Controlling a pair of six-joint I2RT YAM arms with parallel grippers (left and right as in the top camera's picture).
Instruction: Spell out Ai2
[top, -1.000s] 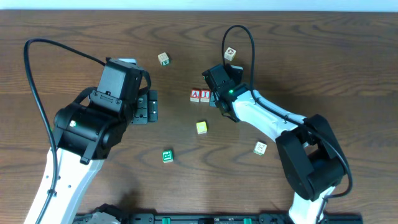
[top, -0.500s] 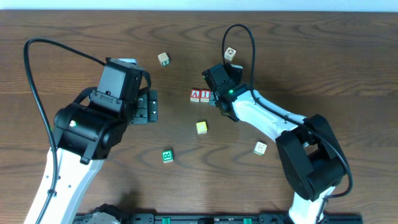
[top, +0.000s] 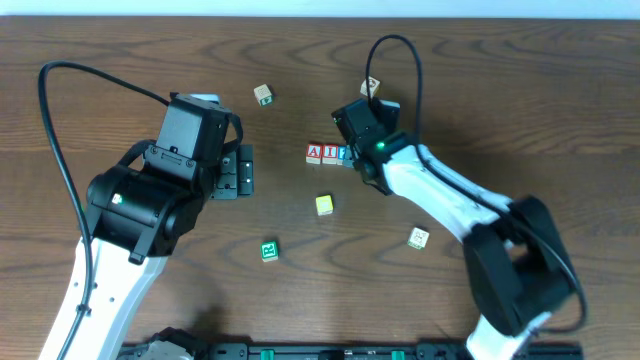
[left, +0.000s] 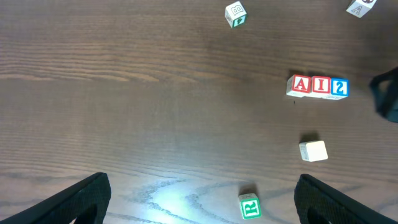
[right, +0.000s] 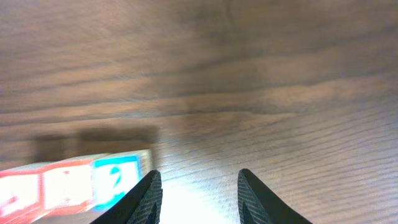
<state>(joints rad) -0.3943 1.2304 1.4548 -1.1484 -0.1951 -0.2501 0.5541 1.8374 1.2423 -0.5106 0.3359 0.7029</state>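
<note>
yellow block, green block loose nearer front edge | A-I-2 row parallel to far edge | right gripper released | left gripper released

The table is marked throughout by dark brown wood grain. The A block and the I block are lettered and framed in red on white. The 2 block is lettered and framed in blue on white. A pale yellow block is shown plain-faced, and a green block is printed with a white figure. A light wooden block is marked in dark green. The left gripper and the right gripper are finished in black. The left arm and the right arm are cased in black and white.
</note>
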